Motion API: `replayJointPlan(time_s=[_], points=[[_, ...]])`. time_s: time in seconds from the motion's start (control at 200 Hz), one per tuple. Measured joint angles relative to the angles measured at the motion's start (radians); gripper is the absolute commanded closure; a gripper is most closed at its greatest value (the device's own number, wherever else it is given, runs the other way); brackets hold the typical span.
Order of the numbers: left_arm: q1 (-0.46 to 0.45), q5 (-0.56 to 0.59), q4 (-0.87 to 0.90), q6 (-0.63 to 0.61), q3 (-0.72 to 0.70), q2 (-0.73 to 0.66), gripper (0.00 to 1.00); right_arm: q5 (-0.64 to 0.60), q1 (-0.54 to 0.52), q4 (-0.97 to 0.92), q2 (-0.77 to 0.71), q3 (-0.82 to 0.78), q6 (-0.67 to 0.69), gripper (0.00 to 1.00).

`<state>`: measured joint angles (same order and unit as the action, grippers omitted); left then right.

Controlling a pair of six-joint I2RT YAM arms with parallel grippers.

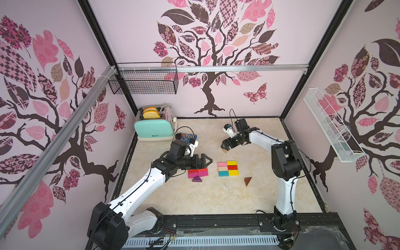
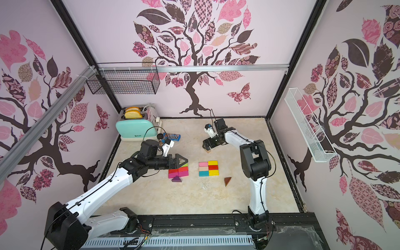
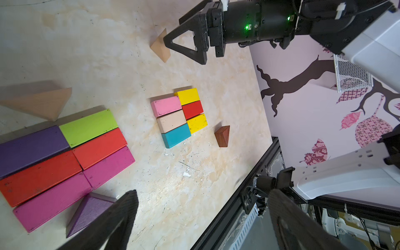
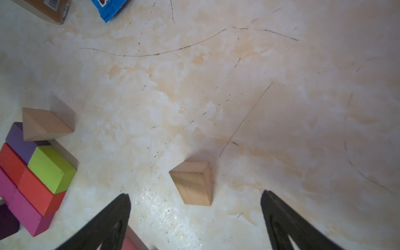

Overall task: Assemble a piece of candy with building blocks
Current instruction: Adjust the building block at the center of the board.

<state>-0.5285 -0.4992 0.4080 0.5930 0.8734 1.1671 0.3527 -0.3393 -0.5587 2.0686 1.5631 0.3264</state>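
On the tabletop [image 1: 194, 201], 1 candy looked finished: 6 large rectangles [image 3: 65, 158] lay packed together, with a purple triangle [image 3: 88, 214] touching 1 end and a tan triangle [image 3: 41, 104] just beside the other end. The left tool [image 1: 206, 161] hung above them, wide open and empty. A 2nd body of 6 small rectangles [image 1: 228, 168] was also packed but had no ends. The brown triangle [image 1: 248, 180] lay near it, not touching. The small tan triangle [image 4: 192, 184] lay well apart, under the right tool [image 1: 225, 149], which was wide open and held nothing. By my judgement, placing these 2 triangles was what remained.
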Motion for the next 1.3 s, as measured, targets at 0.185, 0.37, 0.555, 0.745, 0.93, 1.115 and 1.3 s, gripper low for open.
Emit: replayJointPlan(time_s=[0.185,0.37,0.555,0.745,0.93,1.115,1.3], points=[[0.01,-0.001,0.017,-0.014,-0.004,-0.002,0.02,-0.029,-0.034,-0.039,0.067,0.071,0.023,0.14],[0.019,-0.002,0.023,-0.019,-0.004,-0.002,0.02,-0.066,-0.06,-0.084,0.115,0.111,0.045,0.22],[0.021,-0.004,0.023,-0.021,-0.004,-0.002,0.02,-0.106,-0.067,-0.133,0.142,0.159,0.073,0.32],[0.026,-0.011,0.023,-0.021,-0.004,-0.001,0.02,-0.142,-0.069,-0.159,0.152,0.183,0.095,0.57],[0.027,-0.011,0.023,-0.022,-0.004,0.002,0.03,-0.163,-0.077,-0.175,0.162,0.206,0.124,0.81],[0.032,-0.017,0.023,-0.026,-0.004,0.002,0.03,-0.163,-0.088,-0.187,0.161,0.206,0.131,0.88],[0.032,-0.021,0.021,-0.033,-0.016,0.002,0.03,-0.127,-0.09,-0.227,0.126,0.195,0.105,0.87]])
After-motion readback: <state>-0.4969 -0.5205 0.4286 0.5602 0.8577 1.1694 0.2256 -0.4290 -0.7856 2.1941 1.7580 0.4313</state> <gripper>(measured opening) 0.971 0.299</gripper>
